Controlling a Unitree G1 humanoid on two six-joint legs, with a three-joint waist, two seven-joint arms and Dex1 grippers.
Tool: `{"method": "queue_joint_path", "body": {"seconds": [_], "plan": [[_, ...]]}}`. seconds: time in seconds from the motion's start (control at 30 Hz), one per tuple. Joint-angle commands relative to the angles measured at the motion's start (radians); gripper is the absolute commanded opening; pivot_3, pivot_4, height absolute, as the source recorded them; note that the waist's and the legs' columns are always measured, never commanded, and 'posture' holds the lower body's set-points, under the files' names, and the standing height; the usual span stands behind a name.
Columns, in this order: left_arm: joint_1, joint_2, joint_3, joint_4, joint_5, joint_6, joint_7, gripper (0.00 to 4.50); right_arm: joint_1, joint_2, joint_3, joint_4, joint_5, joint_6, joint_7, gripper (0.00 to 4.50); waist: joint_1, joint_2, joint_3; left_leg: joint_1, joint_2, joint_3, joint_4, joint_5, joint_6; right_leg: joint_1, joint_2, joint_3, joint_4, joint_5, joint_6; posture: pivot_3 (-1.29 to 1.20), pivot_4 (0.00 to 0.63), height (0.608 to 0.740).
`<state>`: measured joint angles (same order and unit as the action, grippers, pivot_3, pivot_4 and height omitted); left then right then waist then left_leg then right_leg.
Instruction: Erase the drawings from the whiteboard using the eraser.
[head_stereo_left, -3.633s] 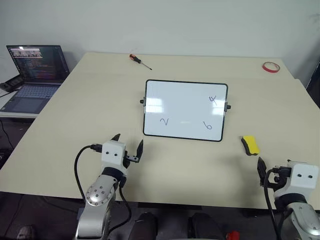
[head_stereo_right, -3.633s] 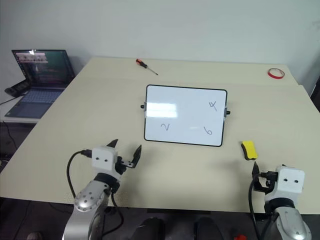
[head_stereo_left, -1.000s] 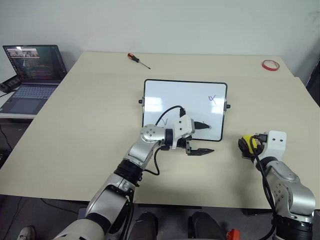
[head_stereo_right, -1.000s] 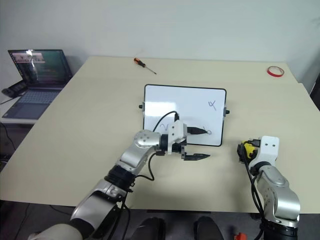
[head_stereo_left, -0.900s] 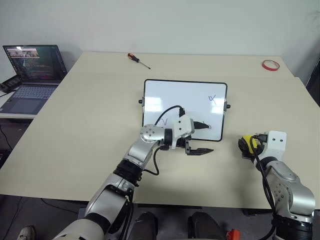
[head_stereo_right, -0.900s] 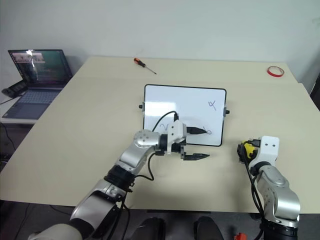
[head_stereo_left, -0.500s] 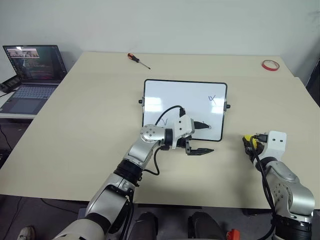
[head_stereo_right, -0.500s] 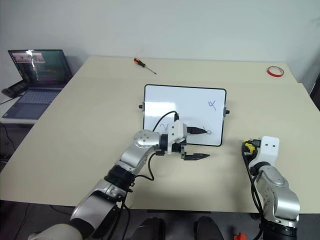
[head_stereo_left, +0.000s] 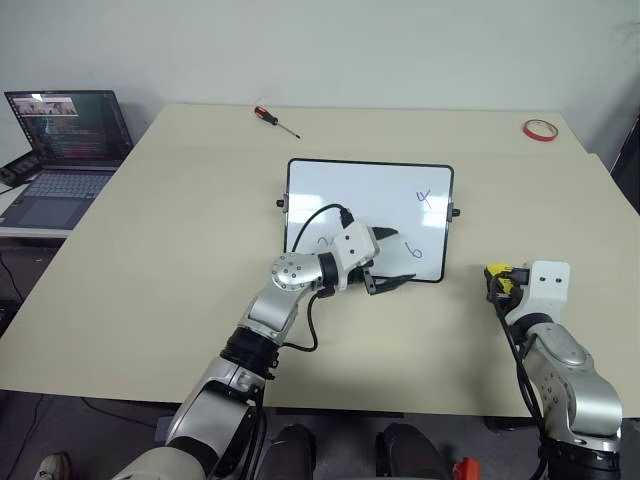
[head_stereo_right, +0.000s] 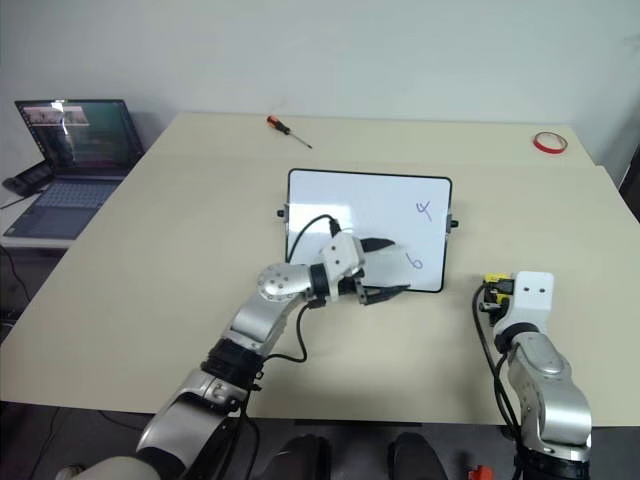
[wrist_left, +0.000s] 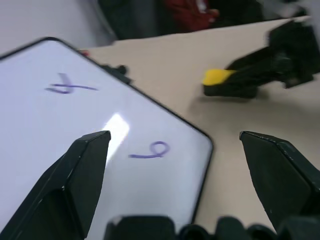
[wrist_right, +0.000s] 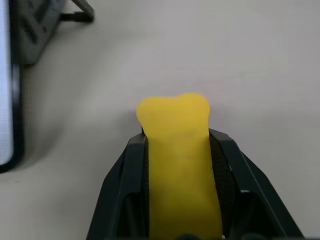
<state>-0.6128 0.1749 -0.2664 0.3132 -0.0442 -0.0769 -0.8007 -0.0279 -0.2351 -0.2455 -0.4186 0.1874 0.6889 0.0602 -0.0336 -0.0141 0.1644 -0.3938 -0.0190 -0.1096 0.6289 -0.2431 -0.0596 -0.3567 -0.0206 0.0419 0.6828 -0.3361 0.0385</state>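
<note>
Since a second ago the left arm has swung its wrist toward the board's near right corner, and the right gripper has closed on the eraser, which still rests on the surface.

The beige tabletop (head_stereo_left: 150, 260) carries everything. At its middle lies the whiteboard (head_stereo_left: 350, 195), flat, its long sides running left to right. The left arm reaches across from the near left, elbow bent, forearm angled toward the board's near edge, wrist turned to the right. The left gripper (head_stereo_left: 393, 258) sits over the board's near right area with its two black fingers spread apart, one above the white surface and one at the frame's near edge; nothing is between them. The right arm stands at the near right of the tabletop, well apart from the board, forearm upright and wrist pointing forward. The right gripper (wrist_right: 175, 150) is clamped on the eraser (wrist_right: 177, 150), whose yellow end sticks out past the fingertips.

The drawings (head_stereo_left: 424, 198) remain on the board: an x-like mark at the far right, a "6" loop below it, and a squiggle partly hidden behind the left wrist.

A laptop (head_stereo_left: 62, 150) sits open on a side table at the far left. A red tape ring (head_stereo_left: 540, 130) lies at the far right corner, and a screwdriver (head_stereo_left: 277, 121) near the far edge.
</note>
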Motion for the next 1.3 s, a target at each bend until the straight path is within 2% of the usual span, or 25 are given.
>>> {"method": "queue_joint_path", "body": {"seconds": [0.03,0.27,0.47,0.67,0.93,1.3], "plan": [[0.029,0.003,0.048,-0.080,0.036,-0.006,0.125,4.50,-0.029,-0.024,0.029,-0.059,-0.041,-0.089,0.002,1.24,0.000,0.000,0.000,0.000,0.000,0.000,0.000,0.000,0.000,0.000,0.000,0.000,0.000,0.000,0.000,0.00,0.150,0.740],[0.069,-0.011,0.040,-0.051,0.066,0.001,0.204,4.50,-0.221,-0.040,0.112,0.042,-0.087,-0.169,0.023,1.24,0.000,0.000,0.000,0.001,-0.001,0.001,0.000,0.000,0.000,0.000,0.000,0.000,0.002,0.000,0.000,0.00,0.150,0.740],[0.020,-0.025,0.041,0.017,0.068,-0.031,0.207,4.50,-0.423,-0.040,0.172,0.263,-0.115,-0.256,0.064,1.24,0.001,0.000,0.000,0.000,-0.001,0.002,0.001,0.000,0.000,0.000,-0.001,-0.001,0.001,0.000,0.000,0.00,0.150,0.740],[-0.020,-0.032,0.045,0.063,0.066,-0.058,0.211,4.50,-0.546,-0.028,0.206,0.443,-0.125,-0.334,0.103,1.24,0.001,0.000,0.000,-0.002,-0.001,0.003,0.001,0.000,0.000,-0.002,-0.001,-0.001,0.001,0.000,0.000,0.00,0.150,0.740],[-0.017,-0.033,0.042,0.062,0.067,-0.067,0.211,4.50,-0.562,-0.023,0.223,0.507,-0.131,-0.361,0.137,1.24,-0.001,0.000,0.000,-0.002,-0.001,0.002,0.001,0.000,0.000,-0.003,-0.001,-0.001,0.002,0.000,0.000,0.00,0.150,0.740],[-0.019,-0.030,0.045,0.061,0.065,-0.059,0.211,4.50,-0.379,-0.069,0.265,0.356,-0.142,-0.113,0.170,1.24,-0.001,-0.001,-0.002,0.004,-0.001,0.001,0.003,0.001,0.001,0.001,-0.001,0.000,0.008,0.000,0.000,0.00,0.150,0.740]]}}
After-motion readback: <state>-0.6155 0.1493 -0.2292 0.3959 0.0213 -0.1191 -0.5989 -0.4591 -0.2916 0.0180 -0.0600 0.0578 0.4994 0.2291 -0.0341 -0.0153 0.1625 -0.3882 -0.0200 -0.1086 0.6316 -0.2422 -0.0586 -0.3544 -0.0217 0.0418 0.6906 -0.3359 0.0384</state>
